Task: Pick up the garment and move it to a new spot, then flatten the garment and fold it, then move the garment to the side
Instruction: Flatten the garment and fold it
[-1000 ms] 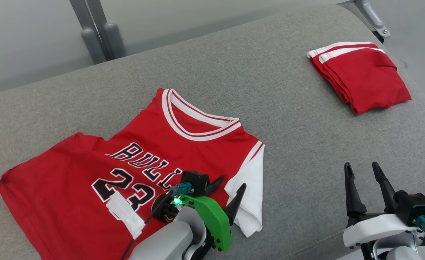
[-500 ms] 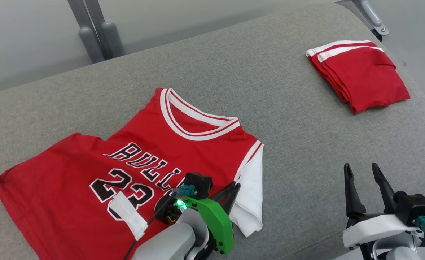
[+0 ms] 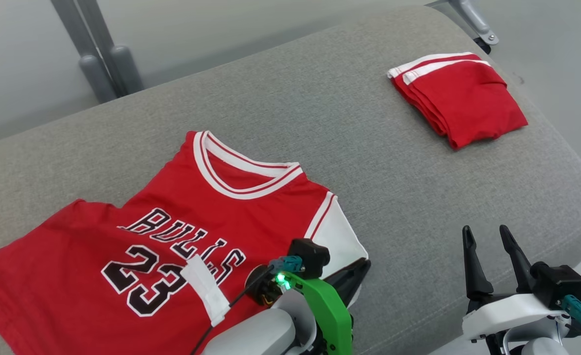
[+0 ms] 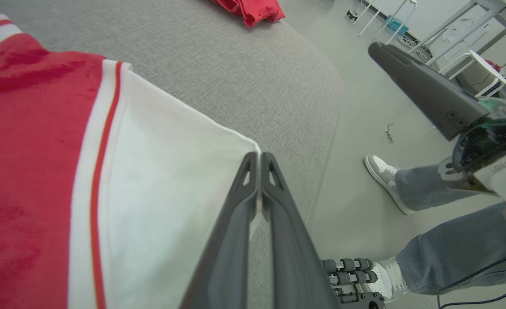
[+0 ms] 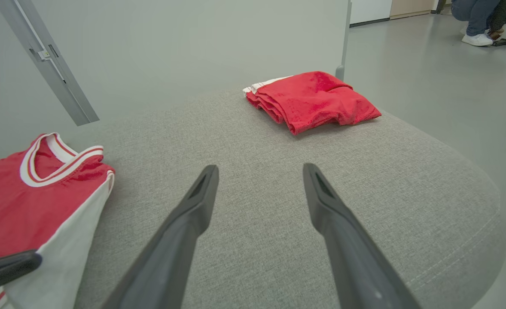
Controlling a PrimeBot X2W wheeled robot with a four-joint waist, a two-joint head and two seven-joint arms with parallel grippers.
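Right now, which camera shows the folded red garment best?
The head view: the whole folded red garment lies unobstructed, white trim visible. The right wrist view shows it side-on; the left wrist view catches one corner.

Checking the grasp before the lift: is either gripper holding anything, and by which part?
The left gripper is shut on the Bulls jersey, pinching the corner of its white panel. The right gripper is open, empty.

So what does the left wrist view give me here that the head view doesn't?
Left wrist view: a person's shoe and jeans on the floor, and the left gripper shut on the jersey at its white panel's corner, close up. Head view: the BULLS 23 lettering and grey posts. Shared: the jersey, the folded red garment, the grey cushion, the open right gripper.
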